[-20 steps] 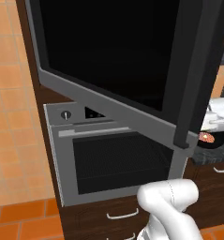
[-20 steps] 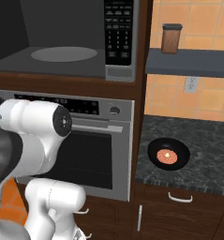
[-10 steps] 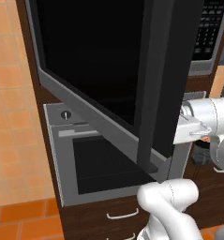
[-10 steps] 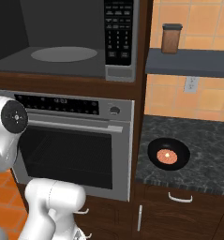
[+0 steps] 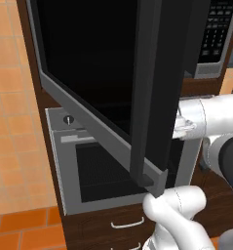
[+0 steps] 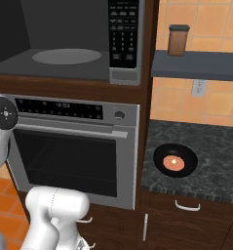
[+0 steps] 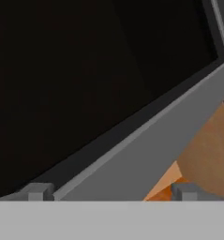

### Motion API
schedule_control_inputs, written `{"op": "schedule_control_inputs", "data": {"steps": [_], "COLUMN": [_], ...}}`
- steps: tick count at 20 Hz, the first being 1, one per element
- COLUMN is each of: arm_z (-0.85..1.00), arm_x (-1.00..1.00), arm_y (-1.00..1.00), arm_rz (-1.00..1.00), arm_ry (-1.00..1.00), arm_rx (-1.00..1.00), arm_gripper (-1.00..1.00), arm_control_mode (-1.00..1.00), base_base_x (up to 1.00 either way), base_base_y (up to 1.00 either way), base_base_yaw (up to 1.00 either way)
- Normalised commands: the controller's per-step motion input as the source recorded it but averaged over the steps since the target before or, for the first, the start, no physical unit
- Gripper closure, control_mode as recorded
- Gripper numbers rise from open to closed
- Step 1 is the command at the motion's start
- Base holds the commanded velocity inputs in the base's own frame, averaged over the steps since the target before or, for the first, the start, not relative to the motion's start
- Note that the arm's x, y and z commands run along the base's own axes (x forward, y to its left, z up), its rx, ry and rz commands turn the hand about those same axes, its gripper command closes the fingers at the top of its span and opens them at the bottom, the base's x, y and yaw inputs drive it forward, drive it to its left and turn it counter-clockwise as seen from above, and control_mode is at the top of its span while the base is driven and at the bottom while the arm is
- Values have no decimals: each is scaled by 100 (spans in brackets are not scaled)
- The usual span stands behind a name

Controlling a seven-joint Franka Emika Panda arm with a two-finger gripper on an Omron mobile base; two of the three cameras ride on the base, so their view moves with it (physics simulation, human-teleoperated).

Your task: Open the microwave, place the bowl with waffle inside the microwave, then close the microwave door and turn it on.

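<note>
Swinging wider than half a second ago, the microwave door (image 5: 103, 83) is now standing further out from the microwave (image 6: 79, 44), and in the left base view the arm is reaching further in behind the door's free edge. In the right base view the arm is drawing back to the left edge, uncovering more of the oven (image 6: 71, 146).

In the hand view the pincer (image 7: 111, 193) is showing two small grey tips at the bottom, set apart with nothing between them; whether they are pressing against anything I cannot tell. Just ahead of the tips the door's black glass (image 7: 85, 70) and grey lower edge (image 7: 151, 150) are filling the scene at a slant, very close.

Further out, the tall black handle (image 5: 147, 93) is running down the door's free edge. Behind the door the microwave cavity is lying open, with a round turntable (image 6: 67, 55) on its floor and the keypad panel (image 6: 124, 34) beside it.

The bowl with waffle (image 6: 175, 160) is sitting on the dark counter (image 6: 210, 161), well apart from the pincer, off past the oven. A brown jar (image 6: 178, 40) is standing on a shelf (image 6: 196, 64) above the bowl.
</note>
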Motion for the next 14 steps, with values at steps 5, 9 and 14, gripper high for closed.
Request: {"op": "schedule_control_inputs", "data": {"steps": [5,9,14], "arm_z": [-16,-43,-37], "arm_x": [0,1,0], "arm_y": [-63,-100,-100], "arm_rz": [-22,-56,-51], "arm_ry": [41,44,23], "arm_rx": [-1,0,0], "arm_gripper": [-100,-100,-100], "arm_control_mode": [-100,-100,-100], "base_base_x": [0,0,0], "base_base_y": [0,0,0], "base_base_yaw": [0,0,0]}}
